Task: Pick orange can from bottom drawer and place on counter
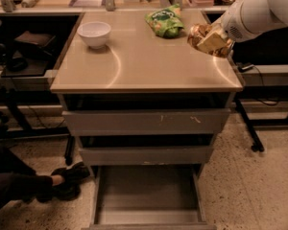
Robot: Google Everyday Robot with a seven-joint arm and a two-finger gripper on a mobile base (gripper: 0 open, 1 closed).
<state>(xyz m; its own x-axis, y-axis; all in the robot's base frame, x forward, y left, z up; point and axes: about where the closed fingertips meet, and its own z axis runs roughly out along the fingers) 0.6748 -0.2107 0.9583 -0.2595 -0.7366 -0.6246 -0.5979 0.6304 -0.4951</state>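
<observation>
At the upper right of the frame, the gripper [212,41] pinches the orange can [198,36] just above the counter [144,66] near its right edge, where a tilted release could roll the can off or into the green snack bag [165,22].

A white bowl [95,34] sits at upper left and a green snack bag [165,22] at upper center (well apart). 2 scratched grey drawers [146,122] span mid-frame. A dark shoe [69,175] rests at lower left. The gripper [210,40] clasps the orange can [199,34] at upper right.
</observation>
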